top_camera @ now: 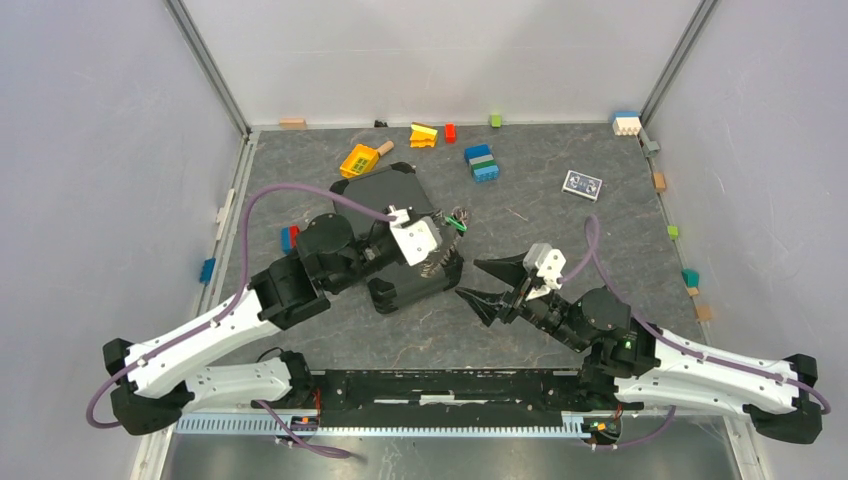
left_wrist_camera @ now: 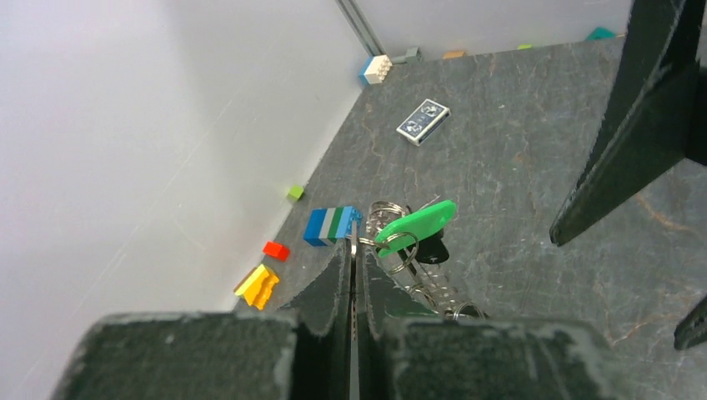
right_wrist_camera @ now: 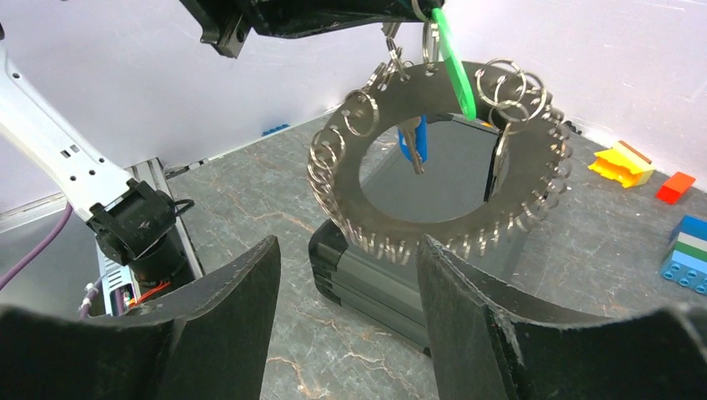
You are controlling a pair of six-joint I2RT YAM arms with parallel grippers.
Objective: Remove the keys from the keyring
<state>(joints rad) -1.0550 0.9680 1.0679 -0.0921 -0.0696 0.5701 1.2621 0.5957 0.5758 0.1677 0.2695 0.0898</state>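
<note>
The keyring (right_wrist_camera: 338, 179) is a wide flat metal ring edged with many small split rings, hanging upright above a black box (right_wrist_camera: 367, 283). A green tag (right_wrist_camera: 454, 71), a blue-headed key (right_wrist_camera: 419, 137) and a black-headed key (right_wrist_camera: 498, 167) dangle from it. My left gripper (left_wrist_camera: 354, 250) is shut on the ring's top edge, with the green tag (left_wrist_camera: 417, 223) just beyond its fingers. My right gripper (right_wrist_camera: 348, 243) is open, level with the ring's lower edge and short of it, touching nothing. From above, the right gripper (top_camera: 467, 278) faces the left gripper (top_camera: 440, 245).
The black box (top_camera: 415, 285) lies under the ring. Toy bricks are scattered at the back: a blue-green stack (top_camera: 482, 163), yellow (top_camera: 423, 135) and red (top_camera: 449, 132). A small card (top_camera: 582, 184) lies at the right. White walls enclose the table.
</note>
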